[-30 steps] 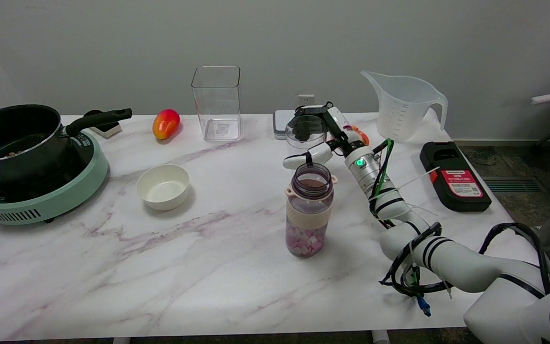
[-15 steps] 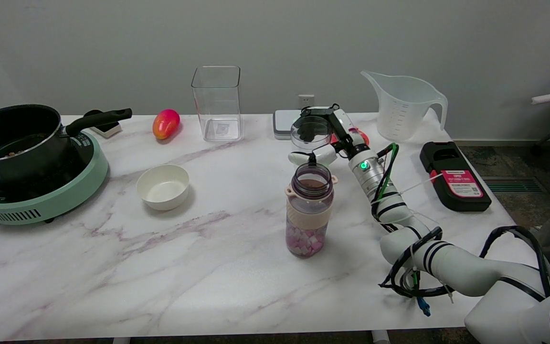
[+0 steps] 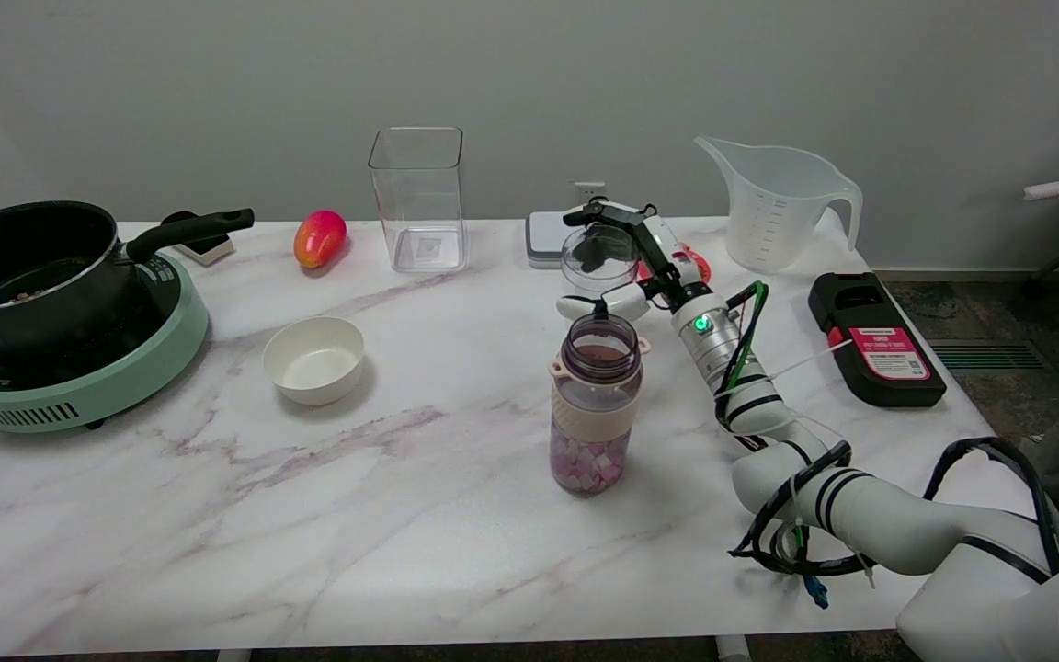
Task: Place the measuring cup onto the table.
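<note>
While grasping small clear measuring cup [image 3: 597, 258], right hand [image 3: 644, 262] drifted back from over purple bottle [image 3: 596, 405], toward wall. Cup now behind bottle, about as high as half-second ago, whether touching tabletop [image 3: 401, 460] unclear. Probably nearly set down; release pending.

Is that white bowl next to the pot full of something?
No. The white bowl looks empty, showing only its bare inside, beside the black pot.

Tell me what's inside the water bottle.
Pink and white cubes fill the bottom of the water bottle. Its beige sleeve hides the middle; whether anything sits there cannot be seen.
</note>
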Robot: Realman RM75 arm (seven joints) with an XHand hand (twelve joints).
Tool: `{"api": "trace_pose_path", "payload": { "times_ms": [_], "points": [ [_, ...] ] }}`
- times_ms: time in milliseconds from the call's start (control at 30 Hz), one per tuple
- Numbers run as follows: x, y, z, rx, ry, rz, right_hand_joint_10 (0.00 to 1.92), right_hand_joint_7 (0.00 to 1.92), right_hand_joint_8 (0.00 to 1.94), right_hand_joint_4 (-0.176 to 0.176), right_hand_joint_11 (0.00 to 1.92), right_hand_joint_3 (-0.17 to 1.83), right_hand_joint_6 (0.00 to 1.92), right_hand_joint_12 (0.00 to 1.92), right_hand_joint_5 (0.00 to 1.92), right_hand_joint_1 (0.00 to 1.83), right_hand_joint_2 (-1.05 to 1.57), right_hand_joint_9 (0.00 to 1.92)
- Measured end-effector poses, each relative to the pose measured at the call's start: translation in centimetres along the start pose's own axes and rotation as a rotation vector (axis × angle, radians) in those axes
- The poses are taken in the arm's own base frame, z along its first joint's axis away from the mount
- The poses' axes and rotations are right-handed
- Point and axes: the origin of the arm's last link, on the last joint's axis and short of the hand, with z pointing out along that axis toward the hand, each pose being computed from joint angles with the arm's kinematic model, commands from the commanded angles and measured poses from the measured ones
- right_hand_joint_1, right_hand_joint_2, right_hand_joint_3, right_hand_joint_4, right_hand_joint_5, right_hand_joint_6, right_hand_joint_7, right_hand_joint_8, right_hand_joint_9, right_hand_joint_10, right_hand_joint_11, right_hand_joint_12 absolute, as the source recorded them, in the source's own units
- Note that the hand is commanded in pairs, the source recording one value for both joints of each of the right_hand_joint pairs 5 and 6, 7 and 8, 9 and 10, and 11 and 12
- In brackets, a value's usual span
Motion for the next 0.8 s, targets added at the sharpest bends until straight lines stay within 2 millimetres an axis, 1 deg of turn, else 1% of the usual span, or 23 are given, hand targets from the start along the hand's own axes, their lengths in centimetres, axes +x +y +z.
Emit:
{"api": "trace_pose_path", "payload": {
  "times_ms": [100, 233, 467, 567, 633, 800],
  "points": [
    [-0.05, 0.02, -0.04, 0.0, -0.001, 0.003, 0.6, 0.75, 0.75, 0.0, 0.75, 1.24, 0.59, 0.75, 0.59, 1.33, -0.21, 0.6],
    [-0.09, 0.04, -0.08, -0.002, -0.001, 0.007, 0.58, 0.7, 0.7, 0.0, 0.7, 1.27, 0.57, 0.7, 0.57, 1.32, -0.28, 0.58],
    [-0.17, 0.09, -0.18, -0.003, -0.003, 0.012, 0.58, 0.67, 0.67, 0.0, 0.68, 1.28, 0.54, 0.68, 0.54, 1.32, -0.34, 0.58],
    [-0.17, 0.09, -0.2, -0.003, -0.003, 0.013, 0.58, 0.6, 0.6, 0.0, 0.68, 1.32, 0.52, 0.68, 0.52, 1.31, -0.43, 0.58],
    [-0.15, 0.1, -0.21, -0.003, -0.004, 0.013, 0.57, 0.53, 0.53, 0.0, 0.66, 1.35, 0.48, 0.66, 0.48, 1.3, -0.52, 0.57],
    [0.1, 0.2, -0.28, -0.005, -0.003, 0.015, 0.52, 0.48, 0.48, 0.0, 0.59, 1.32, 0.35, 0.59, 0.35, 1.28, -0.67, 0.52]
  ]
}}
